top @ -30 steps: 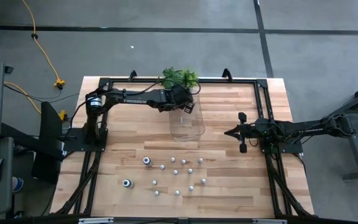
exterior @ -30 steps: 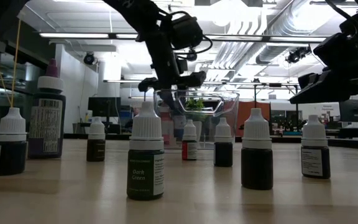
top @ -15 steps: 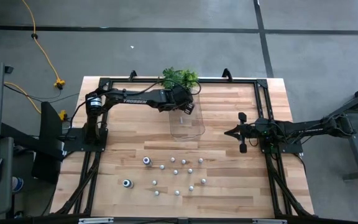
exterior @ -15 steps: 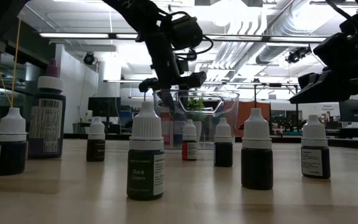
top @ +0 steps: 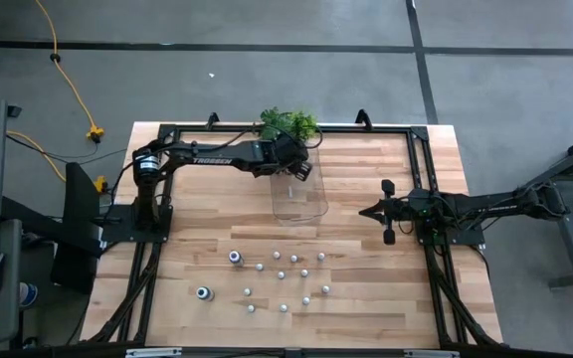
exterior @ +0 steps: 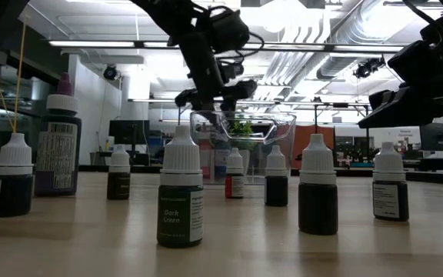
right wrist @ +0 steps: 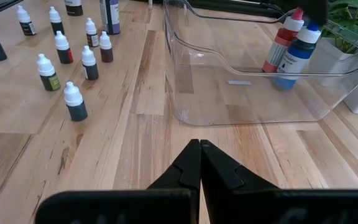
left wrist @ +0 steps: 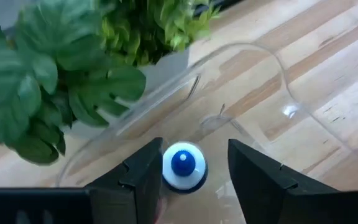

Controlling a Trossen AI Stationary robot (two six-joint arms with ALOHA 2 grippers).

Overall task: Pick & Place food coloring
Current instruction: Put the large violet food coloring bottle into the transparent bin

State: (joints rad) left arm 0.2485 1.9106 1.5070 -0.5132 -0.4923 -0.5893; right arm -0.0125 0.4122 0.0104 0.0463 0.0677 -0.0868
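Note:
My left gripper hangs open over the far end of the clear tray. A blue-topped food coloring bottle stands below it, with a gap to each finger. The right wrist view shows that blue bottle and a red one both upright inside the tray at its far wall. Several small white-capped bottles and two bigger ones stand upright on the near half of the table. My right gripper waits shut at the table's right side.
A green leafy plant in a white pot stands at the far edge, right beside the tray and my left gripper. Black frame rails run along the table's sides. Bare wood lies between the tray, the bottles and my right arm.
My left gripper has risen slightly above the tray's far end and rolled a little about its own line. The bottles on the table and my right arm have kept still.

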